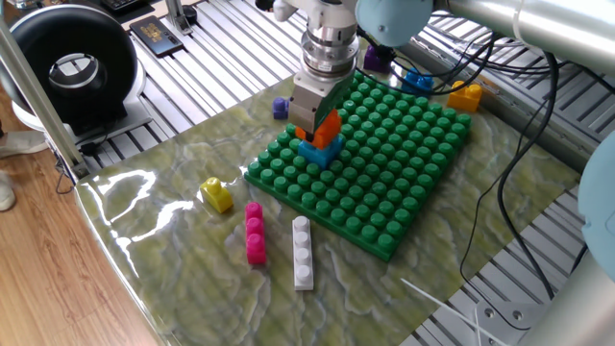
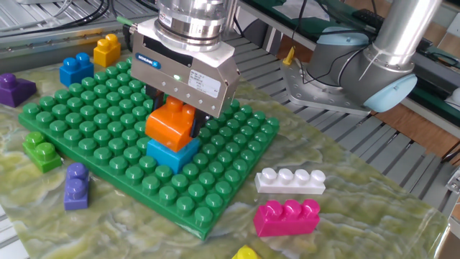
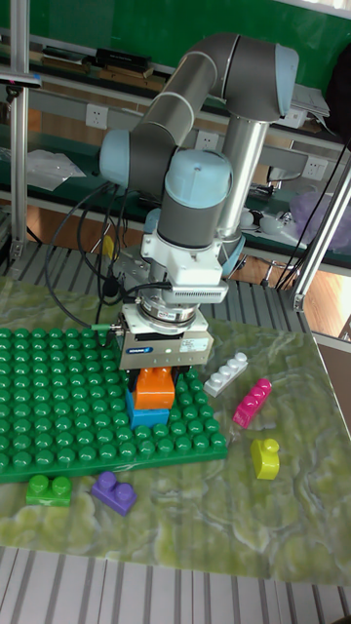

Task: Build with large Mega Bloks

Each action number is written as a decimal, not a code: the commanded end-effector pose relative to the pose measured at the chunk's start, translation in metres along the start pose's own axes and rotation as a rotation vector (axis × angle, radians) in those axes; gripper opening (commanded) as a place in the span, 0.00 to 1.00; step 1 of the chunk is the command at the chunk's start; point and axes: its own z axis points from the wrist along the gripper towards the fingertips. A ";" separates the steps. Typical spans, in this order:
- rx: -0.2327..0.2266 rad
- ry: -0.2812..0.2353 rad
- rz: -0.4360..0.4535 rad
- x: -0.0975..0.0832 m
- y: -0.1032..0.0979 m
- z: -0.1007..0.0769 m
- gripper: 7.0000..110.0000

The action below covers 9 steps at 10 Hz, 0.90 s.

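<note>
Mega Bloks build's barely started: my gripper (image 2: pixel 175 124) is clamped on an orange block (image 2: pixel 169 126), tilted on the blue one (image 2: pixel 172 152) near a corner of the baseplate (image 2: pixel 237 155). Pink (image 2: pixel 286 218), white (image 2: pixel 290 180), yellow (image 1: pixel 217 194) lie loose nearby, unused.

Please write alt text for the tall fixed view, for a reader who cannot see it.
The robot arm's pincer grips an orange brick on top of a blue brick on a green baseplate. White, pink and yellow bricks lie to the right.

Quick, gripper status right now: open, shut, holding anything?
Gripper: shut on the orange brick, which sits tilted on the blue brick.
</note>
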 end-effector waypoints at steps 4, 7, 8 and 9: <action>-0.018 0.001 -0.005 -0.001 0.004 -0.003 0.00; -0.018 -0.022 -0.011 -0.007 0.003 -0.004 0.00; -0.014 -0.021 -0.010 -0.007 0.001 -0.003 0.00; -0.014 -0.021 -0.010 -0.007 0.000 -0.001 0.00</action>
